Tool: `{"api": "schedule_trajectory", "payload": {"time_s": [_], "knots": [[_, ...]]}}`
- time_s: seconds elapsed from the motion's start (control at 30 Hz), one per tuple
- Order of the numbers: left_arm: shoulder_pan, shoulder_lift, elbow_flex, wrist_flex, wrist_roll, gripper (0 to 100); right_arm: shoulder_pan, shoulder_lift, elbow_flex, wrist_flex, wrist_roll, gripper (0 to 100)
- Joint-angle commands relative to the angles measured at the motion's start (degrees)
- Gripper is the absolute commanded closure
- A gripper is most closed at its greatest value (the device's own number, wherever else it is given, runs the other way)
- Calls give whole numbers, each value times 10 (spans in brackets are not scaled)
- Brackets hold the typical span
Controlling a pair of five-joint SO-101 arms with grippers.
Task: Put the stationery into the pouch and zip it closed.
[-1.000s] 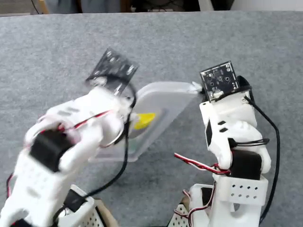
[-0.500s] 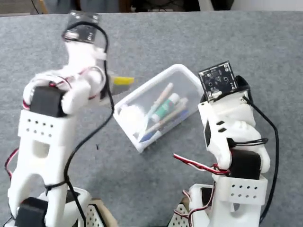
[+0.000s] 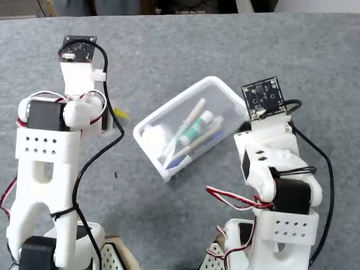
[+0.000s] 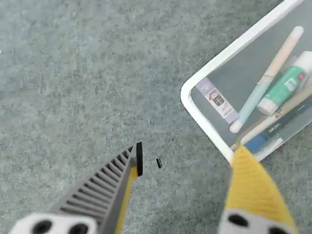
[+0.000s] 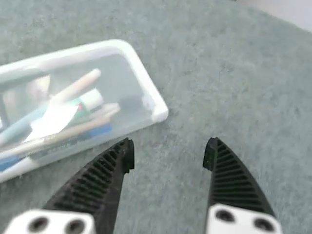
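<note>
Diagonally, the pouch (image 3: 179, 100) lies (pens (image 3: 192, 115) lengthwise inside) between the left claw (image 4: 187, 156) and right claw (image 5: 169, 146), both spread wide.

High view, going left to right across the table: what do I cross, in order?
The left arm → pouch, lying closed with the stationery inside → right arm.

Robotics lab or hobby test bench, by look; table (image 3: 185, 45) covered in grey felt-like mat; two white printed-plastic arms, left arm (image 3: 48, 152) and right arm (image 3: 275, 163), based at near edge; bare camera circuit boards (image 3: 264, 95) on wrists; loose red and black wires (image 3: 225, 194) exposed; dark cable (image 3: 40, 7) and wooden furniture edge (image 3: 52, 7) beyond far side of table.
</note>
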Motion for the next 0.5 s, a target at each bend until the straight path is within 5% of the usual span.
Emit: {"api": "schedule_trajectory", "payload": {"time_s": [0.0, 0.2, 0.47], "knots": [[-7, -2, -4, 15, -12, 850, -3, -7, -45, 37, -6, 751], [-4, -5, 72, 28, -26, 880, -4, -7, -37, 68, -6, 775], [-1, -205, 374, -110, -30, 852, -3, -40, 53, 53, -21, 846]]}}
